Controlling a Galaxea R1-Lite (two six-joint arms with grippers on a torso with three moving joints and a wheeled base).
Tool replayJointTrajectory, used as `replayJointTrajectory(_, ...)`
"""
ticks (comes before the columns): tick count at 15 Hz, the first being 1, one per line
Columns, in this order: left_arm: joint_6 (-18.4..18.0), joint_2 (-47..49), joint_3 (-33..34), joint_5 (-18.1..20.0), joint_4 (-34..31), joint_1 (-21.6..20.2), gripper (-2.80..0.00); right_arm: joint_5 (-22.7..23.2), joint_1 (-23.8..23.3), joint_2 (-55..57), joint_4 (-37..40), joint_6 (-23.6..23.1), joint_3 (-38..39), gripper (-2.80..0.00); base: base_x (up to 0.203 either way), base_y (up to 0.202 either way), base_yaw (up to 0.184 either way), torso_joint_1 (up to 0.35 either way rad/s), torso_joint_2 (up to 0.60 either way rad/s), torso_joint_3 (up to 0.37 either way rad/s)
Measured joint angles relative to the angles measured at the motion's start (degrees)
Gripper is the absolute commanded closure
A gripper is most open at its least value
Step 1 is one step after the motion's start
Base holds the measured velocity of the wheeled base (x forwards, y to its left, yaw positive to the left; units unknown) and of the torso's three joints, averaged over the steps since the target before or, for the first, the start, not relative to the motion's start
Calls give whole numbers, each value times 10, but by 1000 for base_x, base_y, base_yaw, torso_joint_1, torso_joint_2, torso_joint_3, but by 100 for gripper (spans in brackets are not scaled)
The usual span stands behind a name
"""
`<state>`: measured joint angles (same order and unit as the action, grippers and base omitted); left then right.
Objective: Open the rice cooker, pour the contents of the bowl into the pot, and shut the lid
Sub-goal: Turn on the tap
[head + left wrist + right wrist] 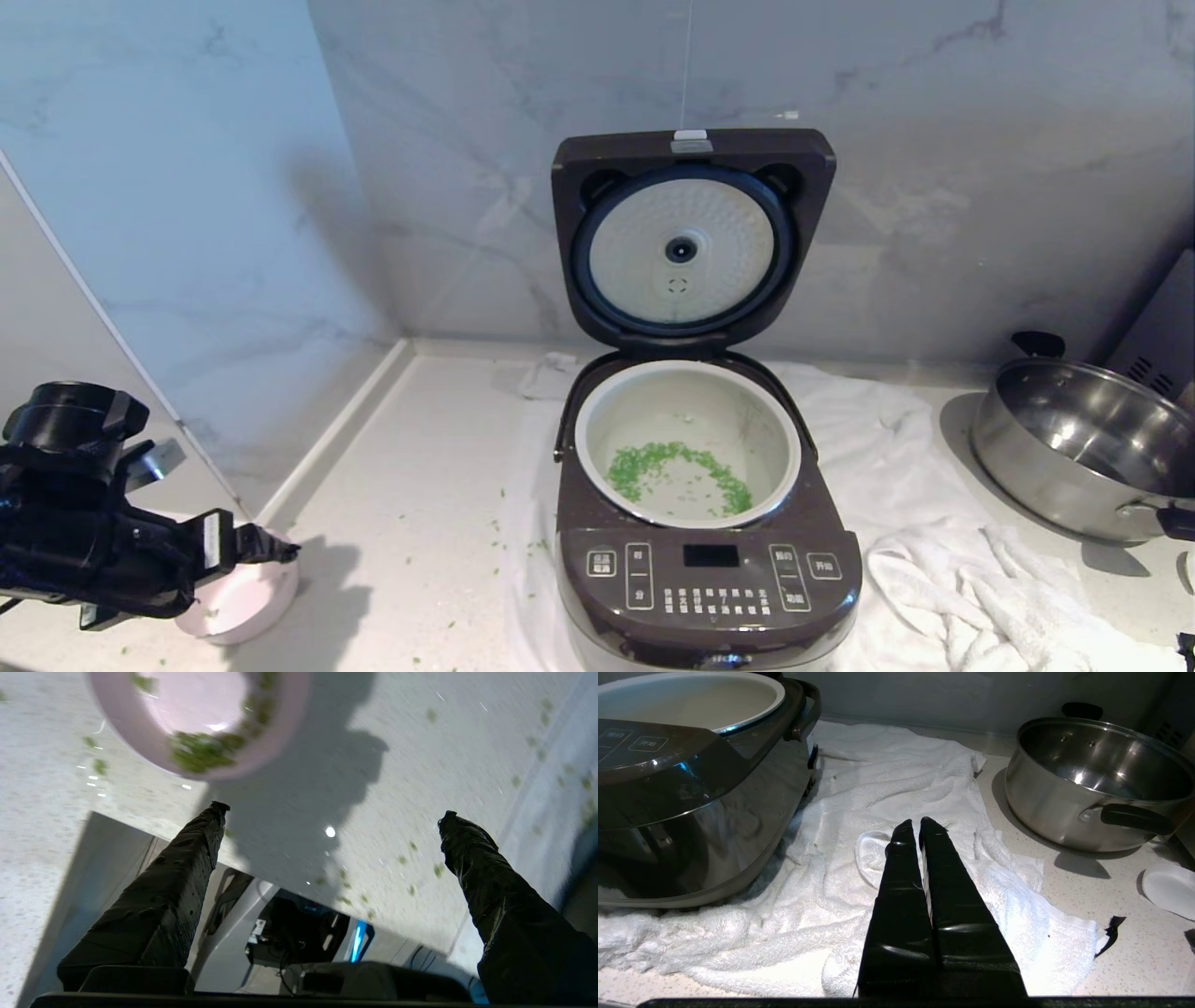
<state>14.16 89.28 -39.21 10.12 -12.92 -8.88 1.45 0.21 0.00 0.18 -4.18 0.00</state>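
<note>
head: dark brown-grey rice cooker (707, 560) centre on white towel (924, 579), hinged lid (691, 238) up, green bits (677, 471) in whitish inner pot (688, 443); steel pan (1074, 448) at 3 o'clock; marble walls, speckled counter (411, 523).
left wrist: left gripper (331, 816) jaws wide, empty; pale pink bowl (201, 723) at 11 o'clock, on counter.
right wrist: right gripper (920, 828) closed over towel.

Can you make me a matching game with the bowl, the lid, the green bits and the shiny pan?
Things:
1. pink bowl
2. lid
3. green bits
4. steel pan

Places or states:
A. standing up open
B. mostly inside the pot
C. on the counter by the left gripper
D. right of the rice cooker

Pairs: 1-C, 2-A, 3-B, 4-D
</note>
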Motion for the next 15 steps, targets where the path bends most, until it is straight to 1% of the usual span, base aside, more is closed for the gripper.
replayJointTrajectory(1,-2,-29,20,9,2,28,-280,0,0,0,0,0,0,0,0,0,0,0,0,0)
replayJointTrajectory(2,-4,-60,42,17,10,58,0,0,0,0,0,0,0,0,0,0,0,0,0,0)
replayJointTrajectory(6,-13,-195,131,28,66,169,0,0,0,0,0,0,0,0,0,0,0,0,0,0)
replayJointTrajectory(8,-15,-264,165,28,78,206,0,0,0,0,0,0,0,0,0,0,0,0,0,0)
replayJointTrajectory(11,-18,-358,191,28,83,225,0,0,0,0,0,0,0,0,0,0,0,0,0,0)
replayJointTrajectory(13,-21,-421,203,28,83,227,0,0,0,0,0,0,0,0,0,0,0,0,0,0)
replayJointTrajectory(15,-32,-482,213,26,82,228,0,0,0,0,0,0,0,0,0,0,0,0,0,0)
